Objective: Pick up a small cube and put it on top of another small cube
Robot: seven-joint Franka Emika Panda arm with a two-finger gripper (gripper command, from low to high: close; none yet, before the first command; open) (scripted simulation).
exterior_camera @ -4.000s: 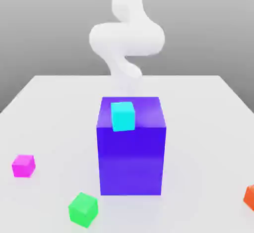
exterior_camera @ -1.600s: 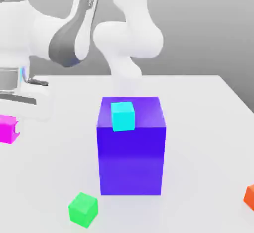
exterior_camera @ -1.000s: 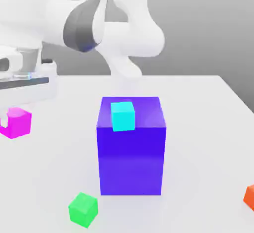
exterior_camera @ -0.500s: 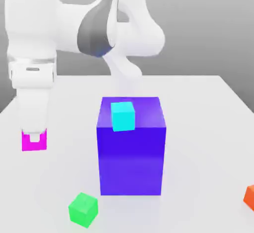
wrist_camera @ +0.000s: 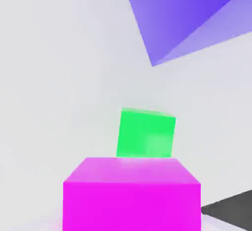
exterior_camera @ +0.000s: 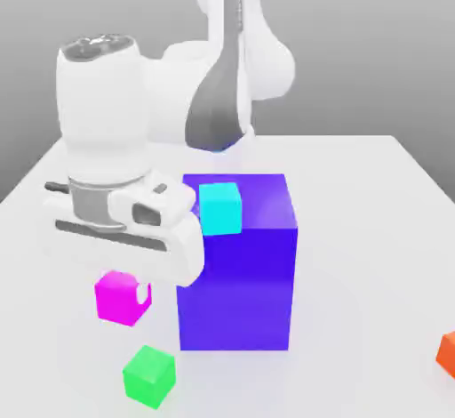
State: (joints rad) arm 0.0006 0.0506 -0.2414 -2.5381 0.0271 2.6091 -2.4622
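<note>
The small magenta-pink cube [exterior_camera: 118, 300] hangs a little above the table with my gripper [exterior_camera: 125, 295] shut on it; a white fingertip [exterior_camera: 142, 293] shows against its side. In the hand view the magenta cube [wrist_camera: 132, 195] sits close up, with a dark finger [wrist_camera: 230, 211] beside it. A green cube [exterior_camera: 148, 376] rests on the table just in front of and below the held cube, and the hand view has that green cube [wrist_camera: 146, 134] right beyond the magenta one. A cyan cube [exterior_camera: 220, 208] lies on top of the tall blue block [exterior_camera: 236, 274].
The tall blue block [wrist_camera: 189, 14] stands right next to my hand, on the exterior view's right of it. An orange cube [exterior_camera: 447, 352] lies at the exterior view's right edge. The white table [exterior_camera: 373, 229] spreads around them.
My hand has carried the magenta cube toward the exterior view's right and lower, turning as it went, from the far left to beside the blue block, near the green cube.
</note>
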